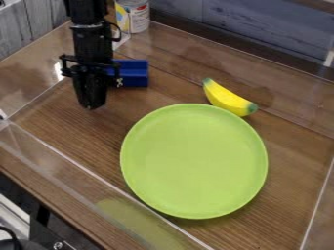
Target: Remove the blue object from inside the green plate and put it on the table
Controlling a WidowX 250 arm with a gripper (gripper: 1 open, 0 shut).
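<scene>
The blue object (131, 71) lies on the brown table (53, 146) at the back left, outside the green plate (193, 159). The plate sits in the middle with nothing in it. My black gripper (89, 104) points steeply down just left of and in front of the blue object, close beside it and partly covering its left end. Its fingertips show as one dark block with no gap and nothing between them, a little above the tabletop.
A yellow banana toy (229, 98) lies just behind the plate's right rim. A white and yellow container (131, 16) stands at the back behind the arm. Clear acrylic walls (39, 161) ring the table.
</scene>
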